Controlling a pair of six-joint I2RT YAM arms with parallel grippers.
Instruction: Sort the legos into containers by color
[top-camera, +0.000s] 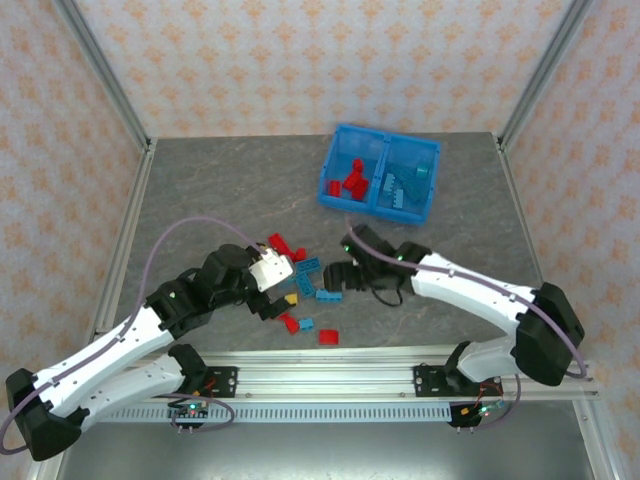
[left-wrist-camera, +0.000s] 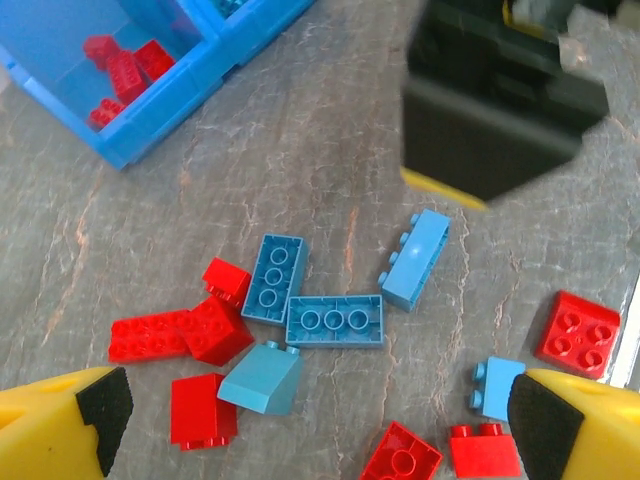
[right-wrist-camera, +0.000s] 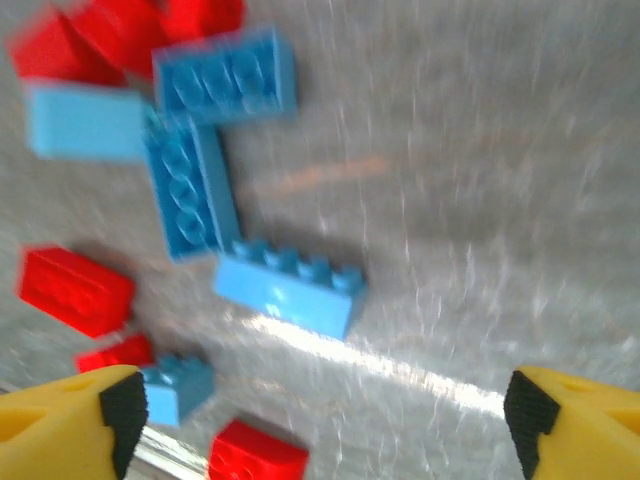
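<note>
Bricks (top-camera: 300, 272), small studded plastic ones in red and blue, lie loose on the grey marbled table (top-camera: 200, 190) between my two arms. They are well apart from the bright blue translucent plastic bin (top-camera: 328, 188) at the far side. From the top camera I can look into both of its compartments: red pieces (top-camera: 352, 181) in the left one and light blue pieces (top-camera: 400, 188) in the right one, with the divider between them. For the grip I go to the wrist cameras. The left claw (left-wrist-camera: 318, 410) is released, its yellow fingers (left-wrist-camera: 100, 415) with black pads spread to both lower corners over the pile, holding nothing. Beneath it I make out two dark blue upside-down bricks (left-wrist-camera: 335, 321) close together, a light blue long brick (left-wrist-camera: 416, 258) on its side just beside them, a teal sloped piece (left-wrist-camera: 262, 380), and red bricks (left-wrist-camera: 178, 335) around them. This camera also catches a corner of the bin with red pieces inside, and a black housing (left-wrist-camera: 495, 100) of the right arm above the pile. The right claw (right-wrist-camera: 325, 420) is likewise spread wide and empty. Its picture is blurred, but a light blue four-stud brick (right-wrist-camera: 290, 290) lies on the table ahead of its fingers, with darker blue and red bricks beyond it.
</note>
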